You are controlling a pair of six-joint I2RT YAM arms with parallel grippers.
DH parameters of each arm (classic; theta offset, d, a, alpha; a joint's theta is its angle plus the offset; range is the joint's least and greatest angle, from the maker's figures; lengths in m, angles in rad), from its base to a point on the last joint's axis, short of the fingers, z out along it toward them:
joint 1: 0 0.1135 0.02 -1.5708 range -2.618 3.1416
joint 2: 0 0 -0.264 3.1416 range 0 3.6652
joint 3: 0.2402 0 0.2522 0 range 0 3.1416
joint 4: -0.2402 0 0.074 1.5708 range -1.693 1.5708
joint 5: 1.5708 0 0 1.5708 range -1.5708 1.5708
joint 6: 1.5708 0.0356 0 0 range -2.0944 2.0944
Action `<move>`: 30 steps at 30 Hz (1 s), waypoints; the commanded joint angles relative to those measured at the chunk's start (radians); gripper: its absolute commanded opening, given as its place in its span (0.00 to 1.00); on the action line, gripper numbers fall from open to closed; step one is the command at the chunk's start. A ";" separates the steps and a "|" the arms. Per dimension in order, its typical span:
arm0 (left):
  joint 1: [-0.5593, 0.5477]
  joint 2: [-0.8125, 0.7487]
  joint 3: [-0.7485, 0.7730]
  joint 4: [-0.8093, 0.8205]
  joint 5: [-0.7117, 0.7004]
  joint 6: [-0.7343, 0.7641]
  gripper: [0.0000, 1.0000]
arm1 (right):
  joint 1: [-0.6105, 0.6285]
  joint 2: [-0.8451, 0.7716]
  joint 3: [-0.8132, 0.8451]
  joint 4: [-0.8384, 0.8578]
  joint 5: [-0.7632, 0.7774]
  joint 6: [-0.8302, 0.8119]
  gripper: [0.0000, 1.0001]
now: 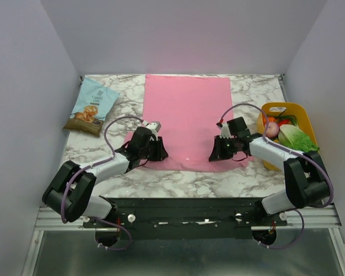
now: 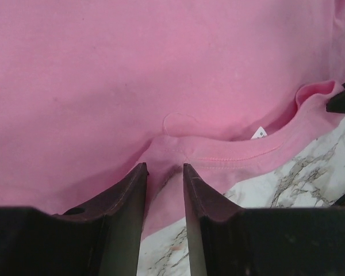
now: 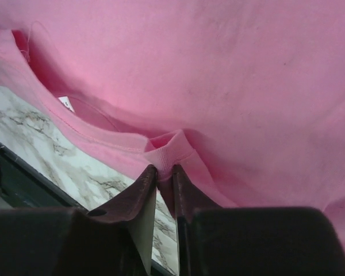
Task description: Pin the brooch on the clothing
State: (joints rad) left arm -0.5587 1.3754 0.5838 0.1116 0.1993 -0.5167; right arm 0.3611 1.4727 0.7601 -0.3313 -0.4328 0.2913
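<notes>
The clothing (image 1: 187, 115), a pink T-shirt, lies flat on the marble table with its neckline towards me. My left gripper (image 1: 159, 154) is closing on the near left of the neckline; pink fabric (image 2: 161, 86) puckers up between its fingertips (image 2: 164, 167). My right gripper (image 1: 214, 156) is shut on a fold of the ribbed collar (image 3: 169, 146), pinched between its tips (image 3: 164, 168). The small white neck label (image 2: 259, 133) (image 3: 66, 103) sits inside the neckline between the two grippers. A faint round outline (image 2: 181, 123) shows in the fabric just beyond the left fingertips. The brooch itself is not in view.
A blue snack bag (image 1: 92, 106) lies at the far left of the table. A yellow basket (image 1: 284, 106) of vegetables stands at the right, close to the right arm. Bare marble (image 2: 287, 178) shows in front of the neckline. The walls close in on three sides.
</notes>
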 commanded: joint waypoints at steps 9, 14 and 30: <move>-0.020 -0.216 -0.101 -0.038 0.046 -0.049 0.29 | 0.010 -0.127 -0.053 -0.103 -0.014 0.029 0.08; -0.030 -0.338 -0.131 -0.110 0.038 -0.068 0.26 | 0.019 -0.161 -0.076 -0.156 -0.018 0.075 0.08; -0.070 -0.401 -0.139 -0.110 -0.027 -0.108 0.21 | 0.145 -0.216 -0.127 -0.295 0.003 0.118 0.38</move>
State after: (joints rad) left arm -0.6239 0.9417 0.3843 -0.0021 0.2184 -0.6384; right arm 0.4633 1.2705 0.6361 -0.5610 -0.4351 0.3943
